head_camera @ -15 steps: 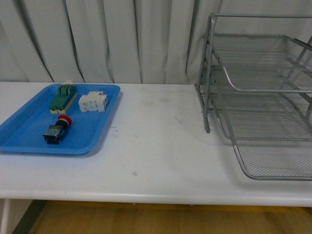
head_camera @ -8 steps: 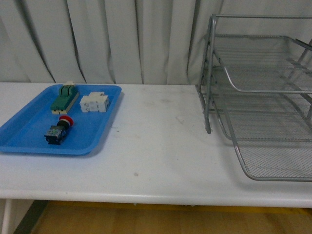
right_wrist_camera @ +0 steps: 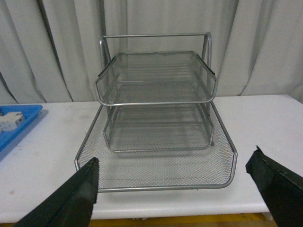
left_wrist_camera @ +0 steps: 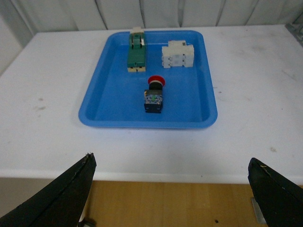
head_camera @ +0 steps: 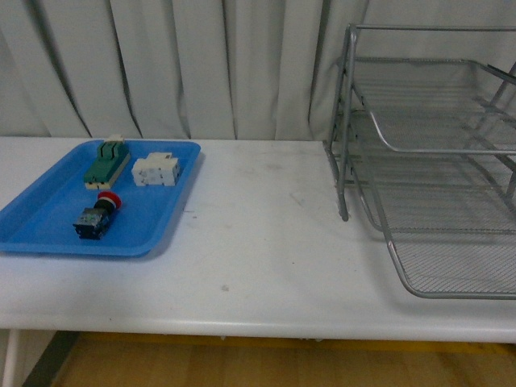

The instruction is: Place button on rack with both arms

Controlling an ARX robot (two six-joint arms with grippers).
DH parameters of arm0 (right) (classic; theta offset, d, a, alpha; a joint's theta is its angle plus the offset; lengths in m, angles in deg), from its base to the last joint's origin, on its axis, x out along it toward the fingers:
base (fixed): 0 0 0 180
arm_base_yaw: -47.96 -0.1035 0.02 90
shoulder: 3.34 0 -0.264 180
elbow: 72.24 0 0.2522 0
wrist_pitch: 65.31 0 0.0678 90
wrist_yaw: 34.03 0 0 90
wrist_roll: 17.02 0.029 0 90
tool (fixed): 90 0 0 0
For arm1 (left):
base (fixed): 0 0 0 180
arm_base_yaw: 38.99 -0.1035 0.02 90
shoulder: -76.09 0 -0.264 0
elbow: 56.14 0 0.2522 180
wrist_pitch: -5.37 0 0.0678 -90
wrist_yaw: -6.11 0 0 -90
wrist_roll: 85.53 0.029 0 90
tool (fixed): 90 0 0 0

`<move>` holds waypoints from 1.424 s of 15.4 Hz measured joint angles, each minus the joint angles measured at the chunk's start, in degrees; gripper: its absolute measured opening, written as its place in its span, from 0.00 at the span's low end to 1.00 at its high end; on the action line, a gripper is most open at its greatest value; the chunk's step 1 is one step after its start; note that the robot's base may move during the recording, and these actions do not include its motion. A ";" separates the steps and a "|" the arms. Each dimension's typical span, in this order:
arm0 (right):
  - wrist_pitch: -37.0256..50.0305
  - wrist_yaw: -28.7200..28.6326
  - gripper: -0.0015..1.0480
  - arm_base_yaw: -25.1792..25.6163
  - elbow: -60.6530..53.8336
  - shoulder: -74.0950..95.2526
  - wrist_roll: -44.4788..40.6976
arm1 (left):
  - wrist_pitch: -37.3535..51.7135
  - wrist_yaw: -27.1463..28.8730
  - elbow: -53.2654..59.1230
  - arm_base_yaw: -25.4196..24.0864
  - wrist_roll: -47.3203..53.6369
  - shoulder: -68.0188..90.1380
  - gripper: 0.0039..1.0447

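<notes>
The button (head_camera: 97,214) has a red cap and a dark body and lies on its side in the blue tray (head_camera: 48,230) at the table's left; it also shows in the left wrist view (left_wrist_camera: 154,94). The silver wire-mesh rack (head_camera: 451,266) stands at the right, its bottom tray pulled forward; it fills the right wrist view (right_wrist_camera: 156,175). My left gripper (left_wrist_camera: 170,163) is open and empty, held off the table's front edge facing the blue tray. My right gripper (right_wrist_camera: 173,165) is open and empty, facing the rack's front. Neither arm shows in the front view.
In the blue tray (left_wrist_camera: 113,101) a green flat component (head_camera: 106,163) and a white block component (head_camera: 155,169) lie behind the button. White curtains hang behind the white table (head_camera: 258,242). The blue tray's corner shows in the right wrist view (right_wrist_camera: 14,127).
</notes>
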 joint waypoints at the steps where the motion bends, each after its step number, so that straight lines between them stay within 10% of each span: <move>1: 0.00 0.02 0.95 0.00 0.00 0.00 0.00 | 2.49 -0.92 -4.00 -0.98 -0.11 9.42 0.94; 5: 0.00 0.00 0.94 0.00 0.00 0.00 0.00 | 10.62 -6.99 -18.64 -3.04 0.96 38.88 0.94; 22: 0.00 0.00 0.94 0.00 0.00 0.00 0.00 | -9.90 -10.62 -65.05 -7.61 3.91 81.64 0.94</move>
